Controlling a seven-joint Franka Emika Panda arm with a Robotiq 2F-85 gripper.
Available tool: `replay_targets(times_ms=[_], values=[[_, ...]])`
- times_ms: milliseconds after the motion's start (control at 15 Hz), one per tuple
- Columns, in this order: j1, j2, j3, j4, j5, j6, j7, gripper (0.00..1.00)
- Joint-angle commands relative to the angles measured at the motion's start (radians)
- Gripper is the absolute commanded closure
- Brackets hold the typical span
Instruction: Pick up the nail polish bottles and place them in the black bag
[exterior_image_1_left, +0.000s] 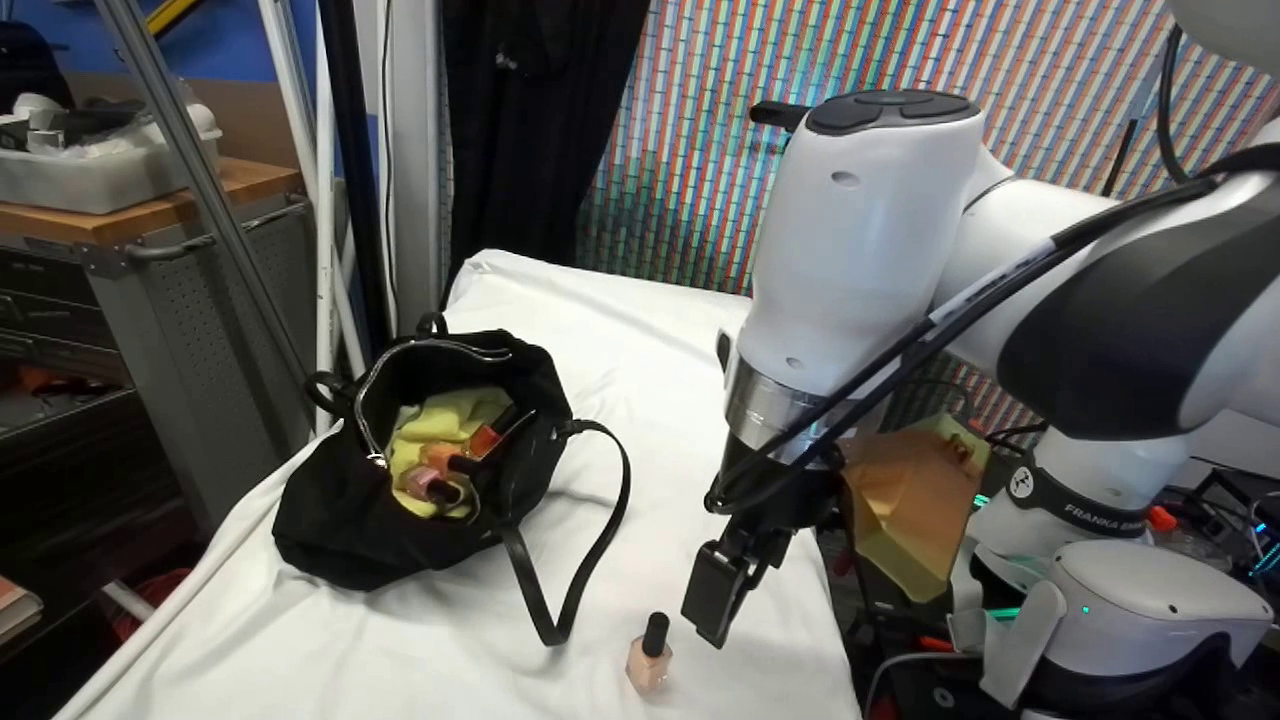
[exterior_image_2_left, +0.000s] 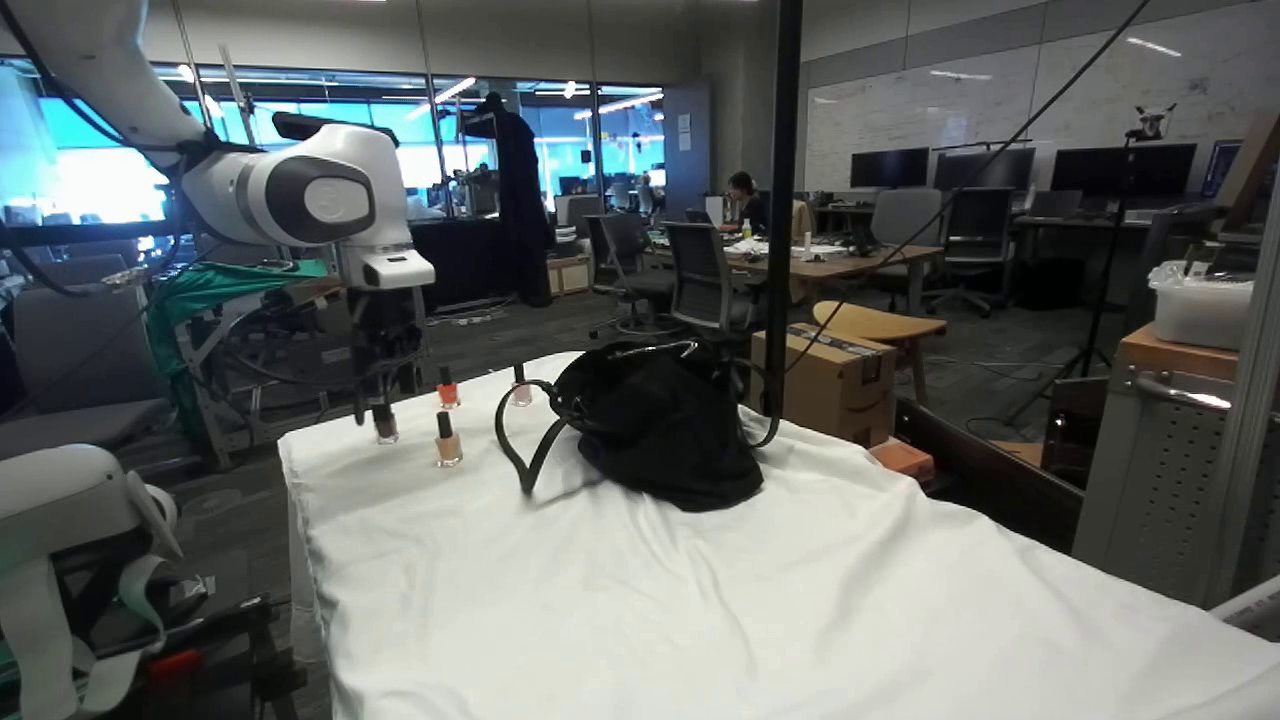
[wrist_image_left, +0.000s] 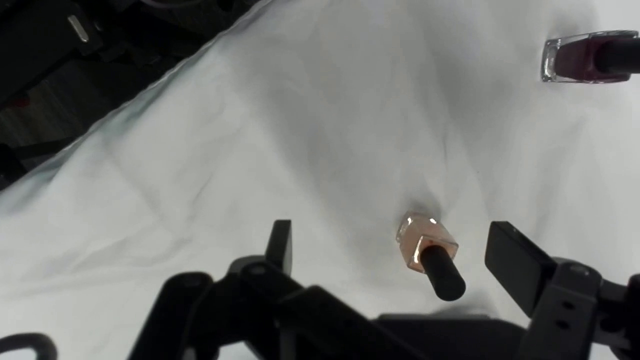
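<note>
In the wrist view my gripper (wrist_image_left: 390, 225) is open, with a pale pink nail polish bottle (wrist_image_left: 427, 240) between its fingers, nearer the right one, not clasped. A dark red bottle (wrist_image_left: 580, 59) is at upper right. In an exterior view the pale bottle (exterior_image_1_left: 650, 667) stands beside my gripper (exterior_image_1_left: 728, 600), and reddish, orange and pink bottles (exterior_image_1_left: 430, 484) lie inside the black bag (exterior_image_1_left: 350, 530). In an exterior view several bottles stand on the cloth: pale (exterior_image_2_left: 449, 452), red (exterior_image_2_left: 448, 395), pinkish (exterior_image_2_left: 521, 395), and dark (exterior_image_2_left: 386, 432) under my gripper (exterior_image_2_left: 383, 400), near the bag (exterior_image_2_left: 670, 440). The views agree.
A wrinkled white cloth (exterior_image_2_left: 700, 620) covers the table. The bag's looped strap (exterior_image_1_left: 610, 540) reaches over it toward the pale bottle. The table edge (wrist_image_left: 120, 112) crosses the wrist view at upper left. A black pole (exterior_image_2_left: 785, 200) stands behind the bag.
</note>
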Motion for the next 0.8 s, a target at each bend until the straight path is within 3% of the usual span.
replay_targets(times_ms=[0,733], values=[[0.010,0.025,0.008,0.020,-0.002,0.050,0.017,0.00],[0.017,0.195,-0.039,0.125,-0.027,0.122,0.016,0.00]])
